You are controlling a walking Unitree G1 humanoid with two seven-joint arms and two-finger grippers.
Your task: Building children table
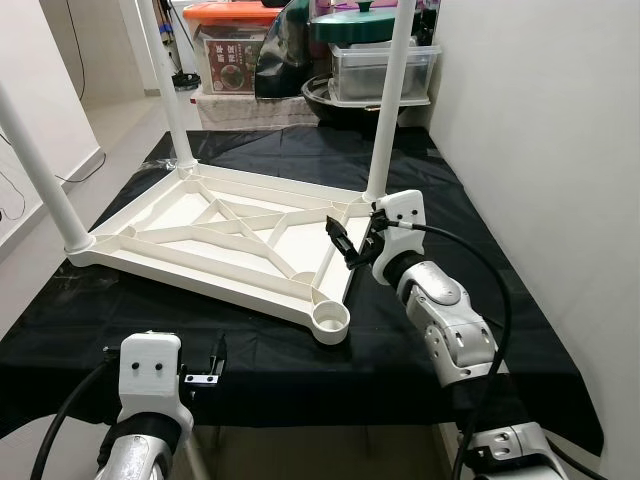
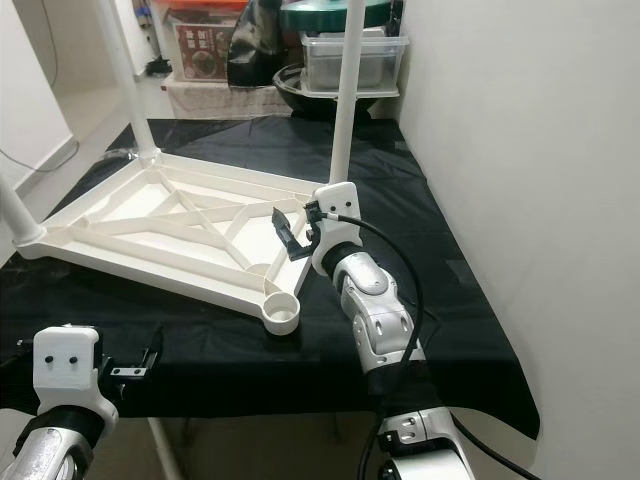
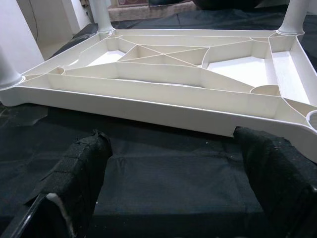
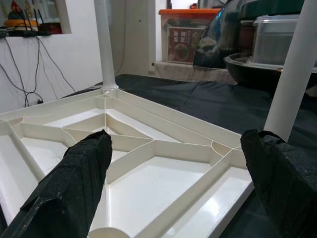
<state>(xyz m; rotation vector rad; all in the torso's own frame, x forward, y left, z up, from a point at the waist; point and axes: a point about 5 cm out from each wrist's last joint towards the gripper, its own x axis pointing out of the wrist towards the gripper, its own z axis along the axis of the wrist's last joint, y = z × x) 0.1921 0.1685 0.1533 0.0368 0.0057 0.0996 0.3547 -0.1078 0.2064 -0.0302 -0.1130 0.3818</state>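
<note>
A white children's table top [image 1: 215,235] lies upside down on a black cloth [image 1: 430,190], ribbed underside up. Three white legs stand in its corners: far left [image 1: 165,80], far right [image 1: 392,100] and near left [image 1: 35,165]. The near right corner socket [image 1: 331,320] holds no leg. My right gripper [image 1: 345,242] hovers open just over the top's right rim, below the far right leg. My left gripper [image 1: 208,365] is open low over the cloth, in front of the top's near edge [image 3: 148,106]. Nothing is between the black fingers [image 4: 74,183] of either one.
A white wall [image 1: 540,120] runs close along the right side. Behind the table stand an orange-lidded box [image 1: 232,45], a clear container [image 1: 380,65] under a green lid and a dark bowl [image 1: 330,98]. Bare floor [image 1: 110,130] lies at the left.
</note>
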